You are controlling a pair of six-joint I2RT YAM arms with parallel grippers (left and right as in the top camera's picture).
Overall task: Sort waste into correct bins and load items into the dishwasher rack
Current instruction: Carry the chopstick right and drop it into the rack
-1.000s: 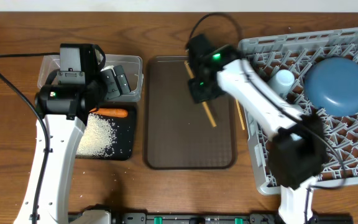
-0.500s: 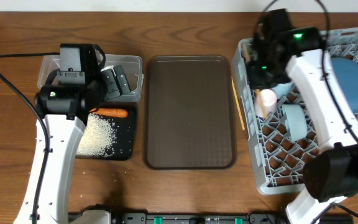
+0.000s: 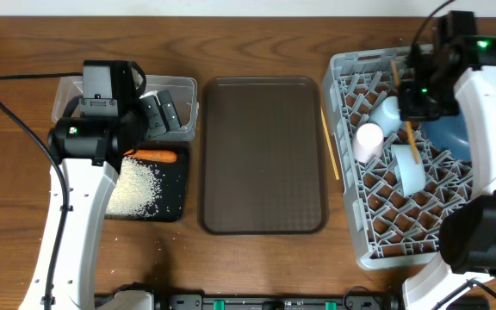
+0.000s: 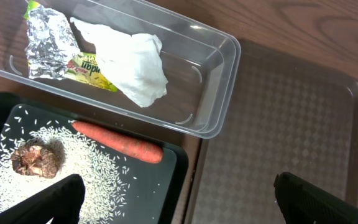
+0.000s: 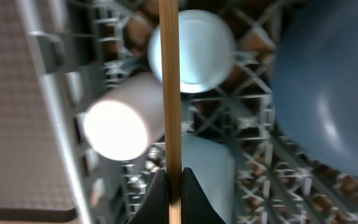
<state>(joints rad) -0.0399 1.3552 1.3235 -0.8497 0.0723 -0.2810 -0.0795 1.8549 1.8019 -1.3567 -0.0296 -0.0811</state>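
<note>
The right gripper [image 5: 174, 182] is clamped on 1 chopstick [image 5: 169, 81], held over the dishwasher rack [image 3: 362, 232] with its long axis running near-to-far; the 2nd chopstick [image 3: 329, 148] lies on the table [image 3: 15, 215] just left of the rack, nearest this arm

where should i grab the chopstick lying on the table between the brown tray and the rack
Take the chopstick near its middle, coming straight down from above. It lies flat on the table in the narrow strip between the brown tray and the rack, so a side approach looks blocked. The pincer fingers should probably straddle its thin width and close across it.
</note>
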